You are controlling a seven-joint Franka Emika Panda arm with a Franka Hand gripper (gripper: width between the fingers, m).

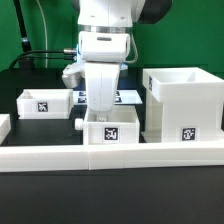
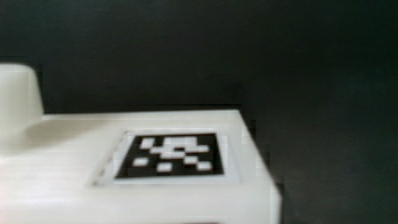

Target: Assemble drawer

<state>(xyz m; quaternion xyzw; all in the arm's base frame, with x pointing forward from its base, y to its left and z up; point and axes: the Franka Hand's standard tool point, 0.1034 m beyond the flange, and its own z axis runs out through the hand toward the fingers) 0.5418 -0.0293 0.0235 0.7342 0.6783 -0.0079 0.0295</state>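
A small white drawer tray (image 1: 105,130) with a front tag and a side knob (image 1: 80,126) sits against the long rail. My gripper (image 1: 100,108) reaches straight down onto it, and its fingertips are hidden at the tray's wall. The wrist view shows this tray (image 2: 107,185) close up with its tag (image 2: 173,156) and knob (image 2: 15,92); no fingers show there. A second small tray (image 1: 45,102) stands at the exterior view's left. The large cubic casing (image 1: 185,100) stands at the exterior view's right.
A long low white rail (image 1: 150,153) runs across the front, touching the tray and the casing. The marker board (image 1: 132,97) lies flat behind the gripper. Black cables and a green backdrop are at the back.
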